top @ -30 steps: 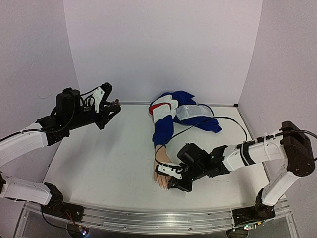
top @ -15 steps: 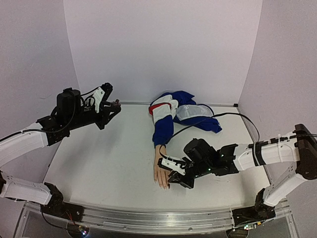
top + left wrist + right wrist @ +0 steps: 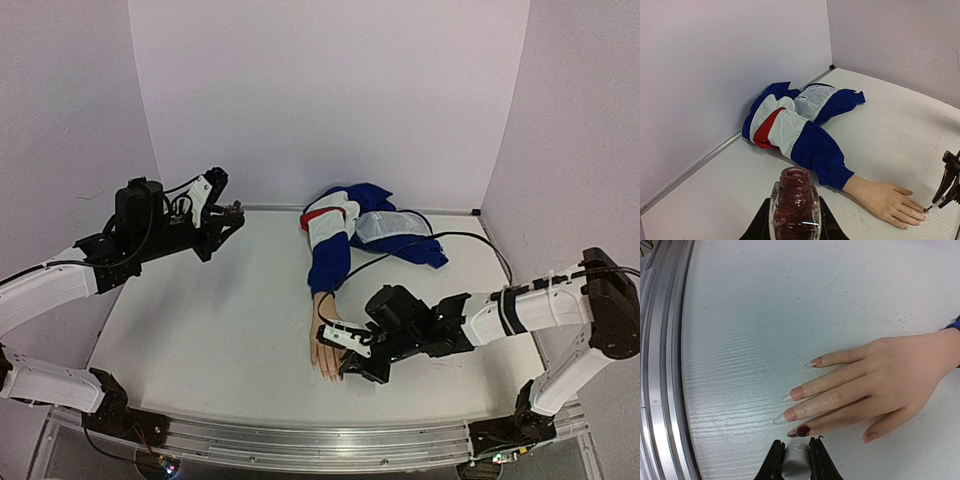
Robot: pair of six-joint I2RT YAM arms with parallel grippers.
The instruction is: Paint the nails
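**A:** Where are my tools?

**B:** Your right gripper [image 3: 796, 456] is clamped on the brush cap [image 3: 795, 465], just beside the index nail [image 3: 799, 430], which is dark red. Your left gripper [image 3: 795, 227] grips the open bottle [image 3: 795, 200], raised near the back left, well apart.

**A:** And the nails?

**B:** On the fake hand [image 3: 885, 372], lying flat with its fingers toward the near rail [image 3: 662, 365]. The other nails [image 3: 796, 393] look bare.

**A:** What could go wrong?

**B:** Drift sideways and you'd likely smear skin or the table [image 3: 765, 300]. Tilt the uncapped bottle and it could spill.

**A:** Surroundings?

**B:** A white, faintly ridged tabletop, pale lilac walls [image 3: 320, 100] on three sides, and a blue sleeve [image 3: 815, 150] bunched at the back.
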